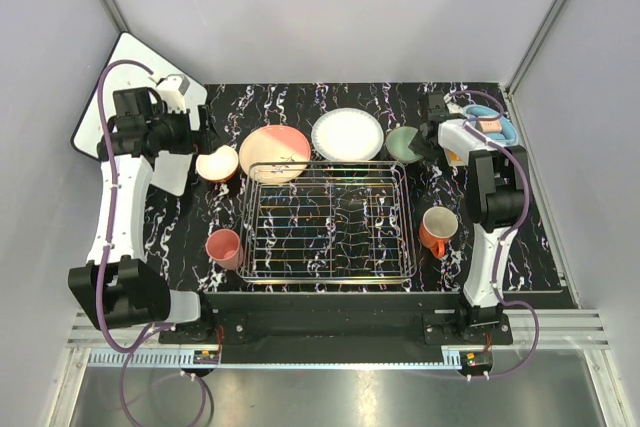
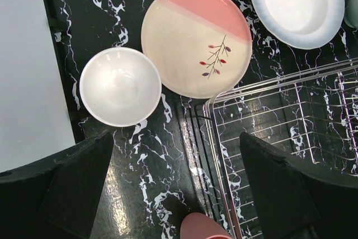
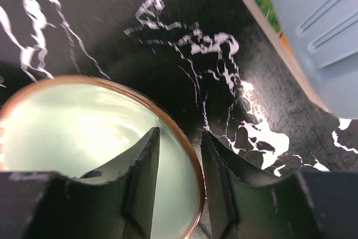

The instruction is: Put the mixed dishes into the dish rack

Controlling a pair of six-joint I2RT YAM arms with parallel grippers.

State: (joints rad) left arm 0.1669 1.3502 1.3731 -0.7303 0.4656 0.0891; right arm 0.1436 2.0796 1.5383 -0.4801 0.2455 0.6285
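**Top view.** The dish rack (image 1: 328,164) is seen at the middle of the table (image 1: 530,237), towards the near edge. No dish is seen in it. All six dishes are noted on the table around it:
- orange bowl (image 1: 217,163), off the far-left corner
- pink plate (image 1: 274,152) and white plate (image 1: 347,134), along the far side
- mint-green bowl (image 1: 402,143), off the far-right corner
- small pink cup (image 1: 223,246), at the near left
- orange mug (image 1: 438,229), to the right

The left gripper (image 1: 205,132) is held near the orange bowl. The right gripper (image 1: 432,132) is at the mint-green bowl, with the light-blue basket (image 1: 490,125) just behind it.

**Left wrist view.** The left gripper (image 2: 179,194) is spread wide and nothing is held between its fingers (image 2: 67,188). Below it are seen the orange bowl (image 2: 120,86), showing its cream inside, the pink plate (image 2: 196,40) just beside the corner of the dish rack (image 2: 279,110), the white plate (image 2: 296,6) and the rim of the small pink cup (image 2: 204,228). The white board (image 2: 28,65) is at the left.

**Right wrist view.** The right gripper (image 3: 184,177) is partly spread and set astride the rim of the mint-green bowl (image 3: 72,138), one finger inside and one outside. A sliver of bowl shows between the inner finger and the rim, so no pinch is recorded yet.

**Progress.** Loading is judged not yet begun. A first grasp on the mint-green bowl appears to be in hand, and six dishes are left to place.
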